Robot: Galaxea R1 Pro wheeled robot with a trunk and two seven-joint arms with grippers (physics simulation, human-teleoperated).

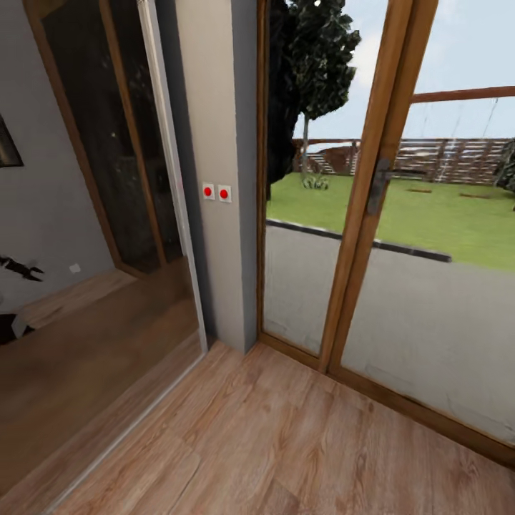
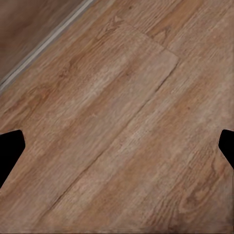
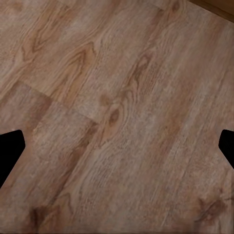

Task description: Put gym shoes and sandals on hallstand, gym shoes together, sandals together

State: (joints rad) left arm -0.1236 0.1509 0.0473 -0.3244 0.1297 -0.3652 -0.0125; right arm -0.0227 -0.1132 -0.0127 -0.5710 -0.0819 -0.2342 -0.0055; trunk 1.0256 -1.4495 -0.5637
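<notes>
Wood-grain planks of the corridor floor are seen nearest the head camera, running up to a corner formed by a grey wall pillar and a wooden-framed glass door.

**End effectors.** In the left wrist view, the left gripper is shown with its two dark fingertips at opposite edges of the picture, spread wide, with bare floor between them. The right gripper is presented the same way in the right wrist view: fingers wide apart, nothing held, only planks beneath.

**Task items.** No gym shoe, sandal or hallstand is to be found in any view, so their bearing from either gripper cannot be established, nor the long axis of any shoe, nor which arm is nearer. It is judged that the base and head must be turned away from this corner before any grasp can be planned.

**Obscured or uncertain areas.** A dark glazed panel at the left gives a dim, reflective view of flooring behind it. A small dark shape at the left edge is cut off and cannot be identified. Two red buttons are mounted on the pillar. Lawn and fencing are visible outside through the door.
</notes>
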